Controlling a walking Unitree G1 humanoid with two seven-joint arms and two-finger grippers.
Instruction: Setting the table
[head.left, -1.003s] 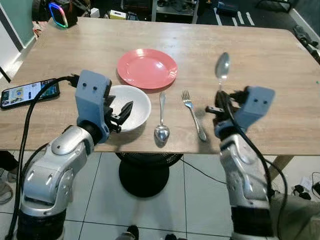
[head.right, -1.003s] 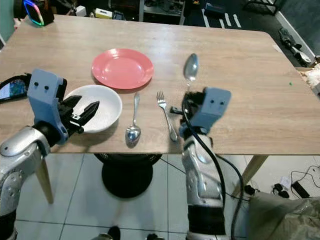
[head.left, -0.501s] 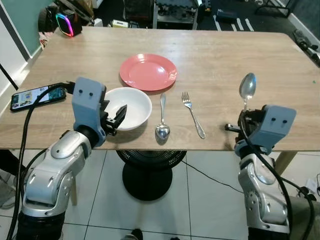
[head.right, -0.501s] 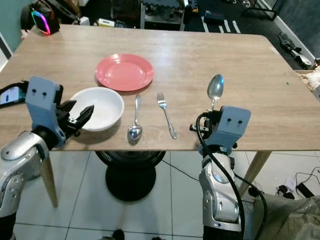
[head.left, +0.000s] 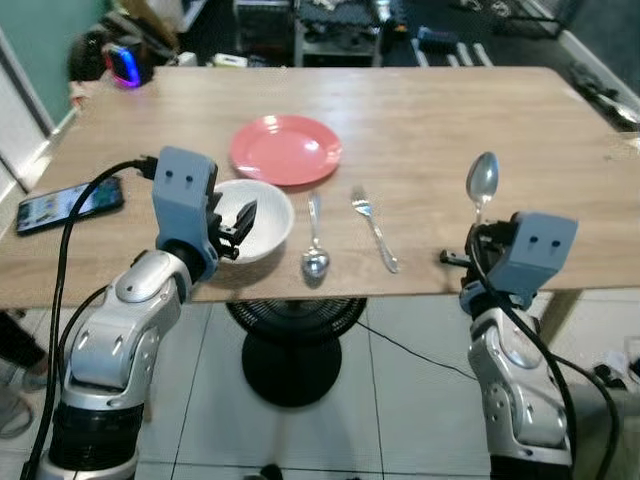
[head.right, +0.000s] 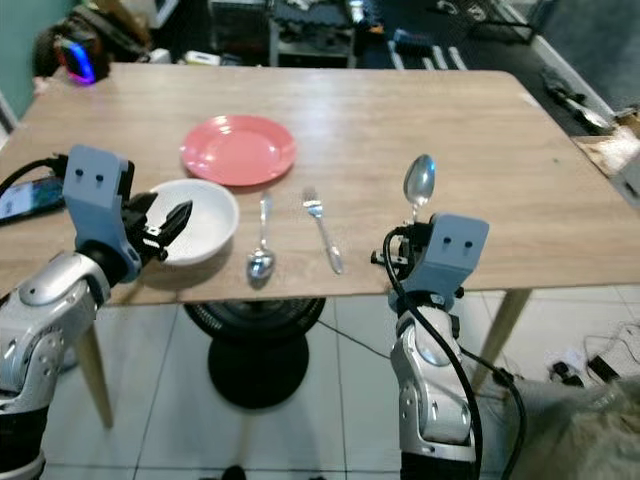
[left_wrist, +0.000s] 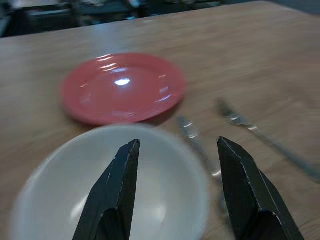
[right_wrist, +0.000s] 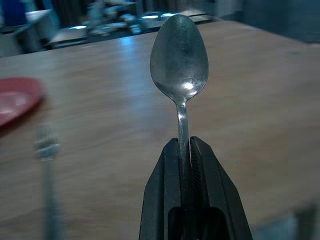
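Phone at bench left edge. Left tool open, empty, hovering over white bowl near front edge. Pink plate behind bowl; spoon and fork lie beside it. Right tool clamped on second spoon, now pulled out past the fork toward the front-right edge, about level; likely being carried to a new setting, not yet placed.

Phone near table's left edge, RGB-lit gadget at far-left corner, fan base under table
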